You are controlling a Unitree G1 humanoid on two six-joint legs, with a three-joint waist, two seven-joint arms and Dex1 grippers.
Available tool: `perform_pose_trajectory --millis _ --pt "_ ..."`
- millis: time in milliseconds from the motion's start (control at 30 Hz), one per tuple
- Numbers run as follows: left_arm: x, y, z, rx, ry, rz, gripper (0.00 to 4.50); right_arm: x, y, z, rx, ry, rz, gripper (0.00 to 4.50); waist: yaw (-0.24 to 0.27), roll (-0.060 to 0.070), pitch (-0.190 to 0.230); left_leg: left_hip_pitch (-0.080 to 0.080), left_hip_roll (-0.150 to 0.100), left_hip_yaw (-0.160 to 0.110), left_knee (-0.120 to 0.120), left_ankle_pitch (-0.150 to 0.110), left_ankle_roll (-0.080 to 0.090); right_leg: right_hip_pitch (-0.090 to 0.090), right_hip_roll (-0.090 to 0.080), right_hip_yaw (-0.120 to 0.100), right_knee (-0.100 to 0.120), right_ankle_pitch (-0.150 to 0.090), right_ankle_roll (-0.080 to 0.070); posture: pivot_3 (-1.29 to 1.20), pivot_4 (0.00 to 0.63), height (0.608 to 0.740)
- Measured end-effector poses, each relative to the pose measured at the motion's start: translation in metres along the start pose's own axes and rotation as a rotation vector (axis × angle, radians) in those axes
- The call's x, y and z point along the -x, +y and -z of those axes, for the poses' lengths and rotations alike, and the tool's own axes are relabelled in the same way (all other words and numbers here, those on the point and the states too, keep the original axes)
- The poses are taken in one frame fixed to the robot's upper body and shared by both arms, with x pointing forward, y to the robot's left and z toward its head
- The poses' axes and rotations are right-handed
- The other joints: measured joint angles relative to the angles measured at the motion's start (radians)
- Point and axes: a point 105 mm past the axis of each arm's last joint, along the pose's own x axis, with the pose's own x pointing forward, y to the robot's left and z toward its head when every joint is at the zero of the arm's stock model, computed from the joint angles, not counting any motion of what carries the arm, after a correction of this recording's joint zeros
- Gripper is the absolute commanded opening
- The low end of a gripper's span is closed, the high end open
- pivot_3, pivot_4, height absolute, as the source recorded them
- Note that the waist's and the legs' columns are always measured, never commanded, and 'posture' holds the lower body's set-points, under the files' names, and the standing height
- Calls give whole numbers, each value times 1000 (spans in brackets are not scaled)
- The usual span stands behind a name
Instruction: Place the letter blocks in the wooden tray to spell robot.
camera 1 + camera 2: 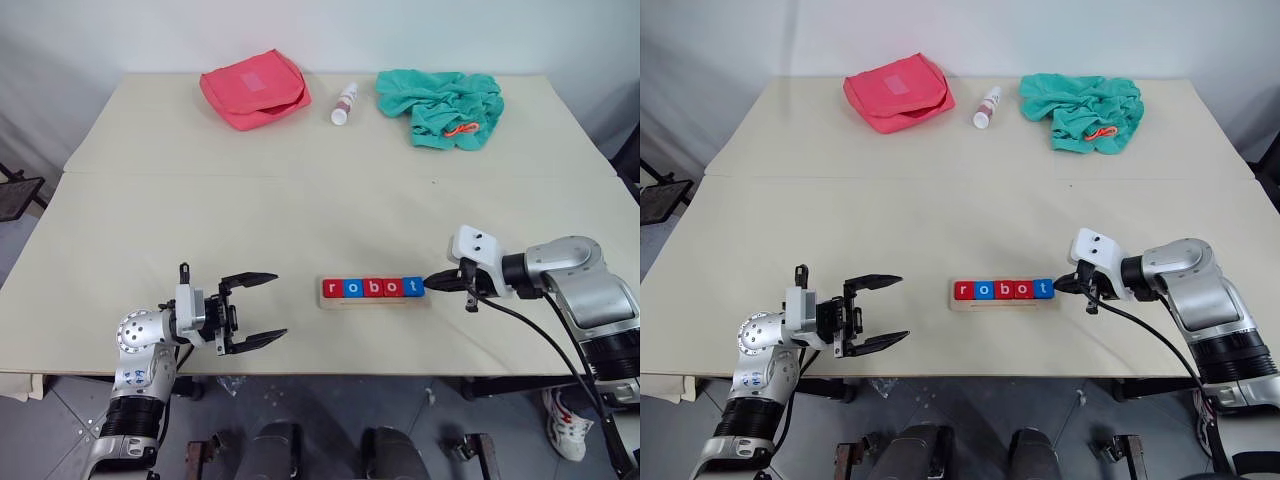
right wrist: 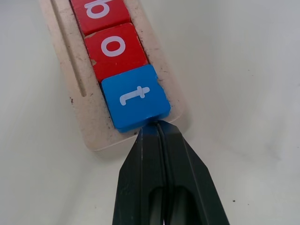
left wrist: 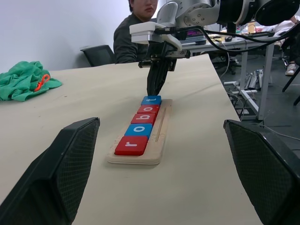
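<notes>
Tabletop (image 1: 300, 200) inspection: we find a pale cream surface with a seam running across it, set against a plain white wall, with grey floor tiles visible below the near edge. Along the far edge we note a pink pouch (image 1: 255, 89), a small white bottle (image 1: 344, 104) lying on its side, and a crumpled teal cloth (image 1: 440, 106), all well apart from the work area. In the left wrist view we see a person (image 3: 133, 30) seated beyond the table's right side, with a dark chair (image 3: 98, 55) and other desks behind. The wooden tray (image 1: 372, 301) lies near the near edge, slightly right of centre, lengthwise across the table. The letter blocks (image 1: 372, 288) sit in it in one touching row reading r, o, b, o, t, coloured red, blue, red, red, blue. The right gripper (image 1: 432, 281) has its two fingers pressed together into a single point, and the tip touches the outer edge of the blue t block (image 2: 135, 97) at the tray's right end; it clamps nothing. The left gripper (image 1: 262, 309) hovers near the front-left edge, pointing toward the tray with its fingers spread wide and nothing between them. We record broad bare surface between the tray and the far items, and a clear gap between the left gripper and the tray.
</notes>
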Motion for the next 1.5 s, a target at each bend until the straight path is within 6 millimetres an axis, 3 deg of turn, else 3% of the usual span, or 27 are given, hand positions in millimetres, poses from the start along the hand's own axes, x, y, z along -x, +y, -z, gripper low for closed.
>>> perform_pose_trajectory --millis 400,833,1033,1233,1500 --pt "0 0 0 -1 -1 0 4500 4 6 -10 18 -18 -14 23 1 0 0 0 0 0 0 0 0 0 0 0 0 0 0 0 150 740" --pt "0 1 0 -2 1 -4 4500 -7 9 -13 10 -49 -15 23 1 0 0 0 0 0 0 0 0 0 0 0 0 0 0 0 150 740" --pt "0 1 0 -3 1 -7 4500 5 8 -15 -13 -54 2 23 2 0 0 0 0 0 0 0 0 0 0 0 0 0 0 0 150 740" --pt "0 0 0 -7 1 -8 4500 11 10 -1 -44 -22 22 23 1 0 0 0 0 0 0 0 0 0 0 0 0 0 0 0 150 740" --pt "0 0 0 -7 1 -7 4500 6 10 -1 -50 -36 33 23 1 0 0 0 0 0 0 0 0 0 0 0 0 0 0 0 150 740"
